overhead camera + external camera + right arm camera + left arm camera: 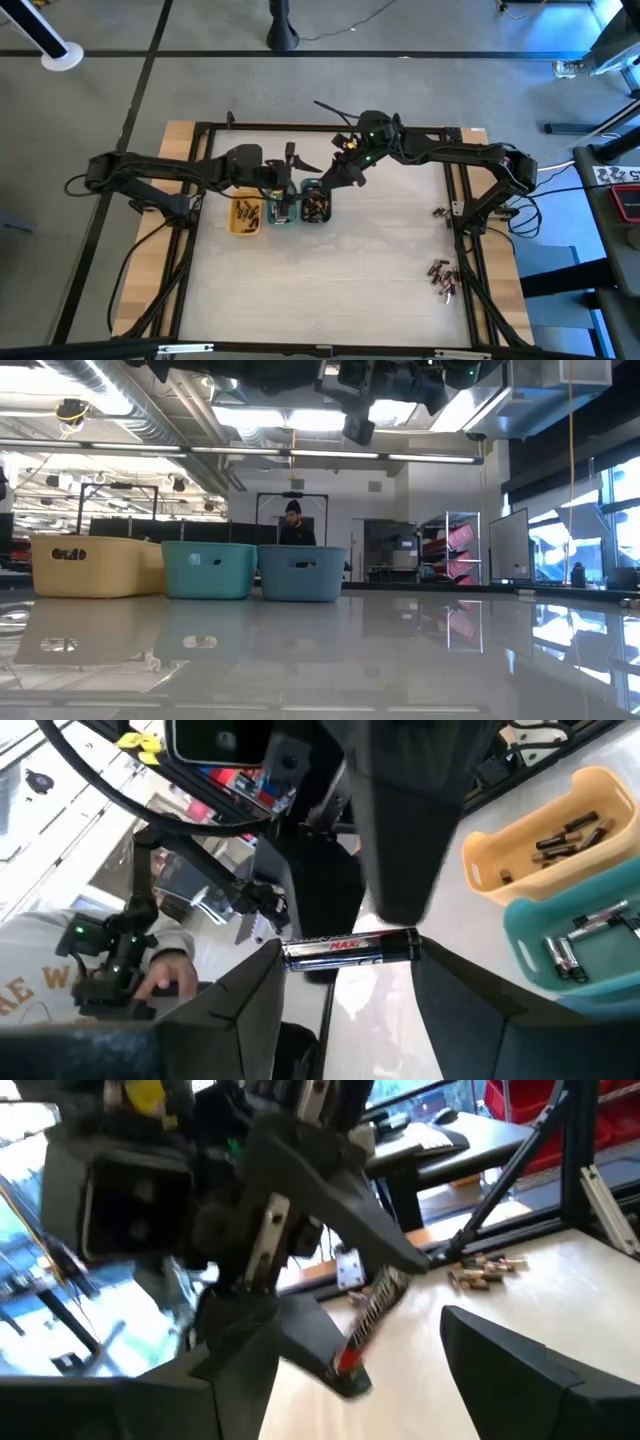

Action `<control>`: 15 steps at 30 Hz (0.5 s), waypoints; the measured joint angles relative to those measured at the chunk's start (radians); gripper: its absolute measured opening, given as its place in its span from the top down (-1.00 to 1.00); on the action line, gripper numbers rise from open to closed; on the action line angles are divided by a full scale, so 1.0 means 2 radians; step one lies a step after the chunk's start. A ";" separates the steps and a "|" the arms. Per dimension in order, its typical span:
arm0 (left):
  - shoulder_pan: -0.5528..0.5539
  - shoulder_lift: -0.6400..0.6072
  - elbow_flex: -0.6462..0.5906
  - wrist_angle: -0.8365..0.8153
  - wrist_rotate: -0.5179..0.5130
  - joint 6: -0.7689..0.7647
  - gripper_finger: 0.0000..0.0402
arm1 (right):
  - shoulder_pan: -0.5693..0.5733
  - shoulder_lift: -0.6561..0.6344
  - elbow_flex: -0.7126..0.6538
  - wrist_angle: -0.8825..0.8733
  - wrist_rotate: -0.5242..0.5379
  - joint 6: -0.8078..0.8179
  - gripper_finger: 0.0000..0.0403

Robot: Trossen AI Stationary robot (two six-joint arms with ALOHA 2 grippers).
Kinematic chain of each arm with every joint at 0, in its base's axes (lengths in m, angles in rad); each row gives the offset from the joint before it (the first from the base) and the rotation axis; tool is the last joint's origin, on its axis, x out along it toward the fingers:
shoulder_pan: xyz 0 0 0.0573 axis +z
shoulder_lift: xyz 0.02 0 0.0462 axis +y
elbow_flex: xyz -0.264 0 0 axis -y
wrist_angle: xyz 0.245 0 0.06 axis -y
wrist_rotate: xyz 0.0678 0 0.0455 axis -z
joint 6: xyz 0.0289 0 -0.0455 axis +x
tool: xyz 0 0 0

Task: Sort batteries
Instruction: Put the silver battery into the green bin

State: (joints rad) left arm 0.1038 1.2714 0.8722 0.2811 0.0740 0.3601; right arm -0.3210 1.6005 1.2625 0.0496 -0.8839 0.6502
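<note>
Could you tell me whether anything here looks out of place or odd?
Nothing looks damaged. A small heap of loose batteries lies unsorted near the right edge of the table, far from the trays, and the right end effector holds one battery crosswise.

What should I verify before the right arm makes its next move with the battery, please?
1. Right gripper holds the battery: ok, it lies crosswise between the fingers.
2. Left gripper is empty: ok, its fingers are apart with nothing between them.
3. Trays are lined up: ok, the yellow tray, teal tray and grey-blue tray stand side by side.
4. Path to the trays is free: not ok, the left gripper hangs at the trays, close to the right one.
5. Which tray this battery belongs in: cannot tell.
6. More work remains: ok, loose batteries lie near the table's right edge.
</note>
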 joint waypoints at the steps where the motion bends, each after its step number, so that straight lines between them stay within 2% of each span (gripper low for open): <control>1: -0.001 0.001 0.000 0.008 0.000 0.008 -0.29 | 0.000 0.000 0.000 0.003 0.000 0.005 0.01; 8: -0.003 0.005 0.000 0.018 0.002 0.021 -0.26 | 0.000 0.000 0.000 0.005 -0.001 0.016 0.01; 15: -0.002 0.005 0.000 0.018 0.002 0.020 -0.10 | 0.000 0.000 0.000 0.005 -0.002 0.023 0.01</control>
State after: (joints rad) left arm 0.0990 1.2808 0.8726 0.3176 0.0780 0.4009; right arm -0.3210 1.6005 1.2625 0.0593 -0.8869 0.6952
